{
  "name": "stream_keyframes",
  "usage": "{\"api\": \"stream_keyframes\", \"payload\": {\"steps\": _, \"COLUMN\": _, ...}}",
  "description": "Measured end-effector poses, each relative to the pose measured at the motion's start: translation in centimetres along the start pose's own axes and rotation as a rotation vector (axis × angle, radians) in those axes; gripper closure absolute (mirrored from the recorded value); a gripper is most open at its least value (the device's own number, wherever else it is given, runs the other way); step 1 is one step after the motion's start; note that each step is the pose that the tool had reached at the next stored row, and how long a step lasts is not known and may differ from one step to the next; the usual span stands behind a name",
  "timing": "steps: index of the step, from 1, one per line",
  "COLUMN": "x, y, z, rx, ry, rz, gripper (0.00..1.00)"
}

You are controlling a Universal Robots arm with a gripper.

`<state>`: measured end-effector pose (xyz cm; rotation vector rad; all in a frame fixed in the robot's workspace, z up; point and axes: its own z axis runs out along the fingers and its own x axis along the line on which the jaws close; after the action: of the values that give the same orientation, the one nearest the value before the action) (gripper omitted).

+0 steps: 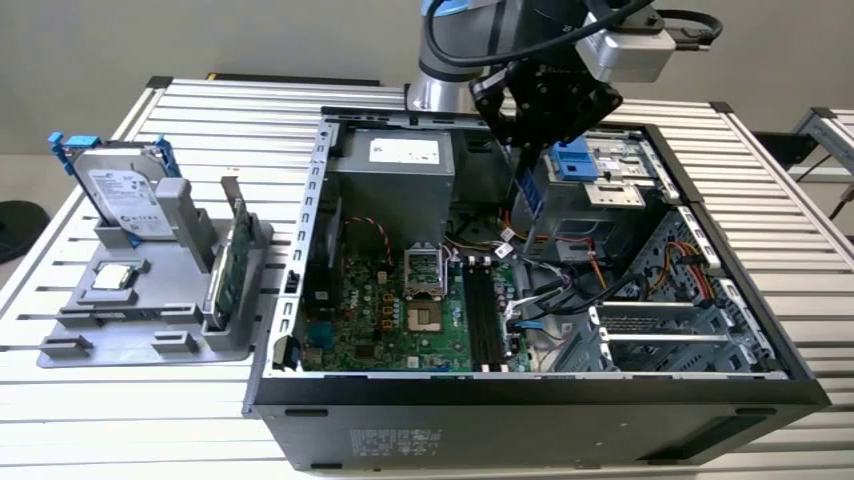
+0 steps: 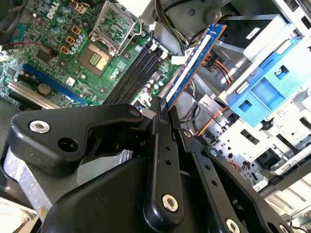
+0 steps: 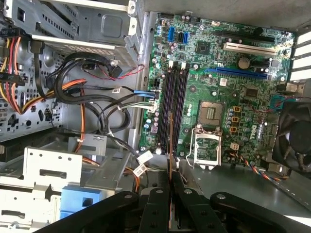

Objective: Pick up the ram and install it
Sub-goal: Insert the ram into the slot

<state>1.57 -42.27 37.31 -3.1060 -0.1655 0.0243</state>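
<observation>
While the ram (image 1: 530,188) hangs on edge above the open computer case (image 1: 534,390), its upper end sits pinched between the two black fingers of the gripper (image 1: 534,142), which holds it from above. In the second wrist view the blue stick (image 2: 194,60) runs out from the fingertips (image 2: 163,109), its white sticker showing along one face. In the first wrist view it appears edge-on as a thin strip (image 3: 169,141) rising from between the closed fingers (image 3: 160,199).

Below the ram lies the green motherboard (image 1: 400,320), with the black memory slots (image 1: 485,315) running alongside the processor socket (image 1: 420,270); the stick is apart from them, raised over the cabling (image 1: 547,260) just beside the slots. A blue drive bracket (image 1: 574,160) sits near the gripper, toward the exterior view's right.

Outside the case, on the exterior view's left, a grey holder (image 1: 147,300) on the slatted table (image 1: 134,420) carries an upright silver hard drive (image 1: 127,195) and a green card (image 1: 234,265) standing on edge.
</observation>
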Motion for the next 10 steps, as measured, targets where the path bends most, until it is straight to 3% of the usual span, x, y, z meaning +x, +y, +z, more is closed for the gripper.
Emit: {"api": "stream_keyframes", "payload": {"steps": 10, "x": 0.01, "y": 0.03, "z": 0.56, "rx": -0.0011, "ry": 0.0000, "rz": 0.003, "gripper": 1.00}}
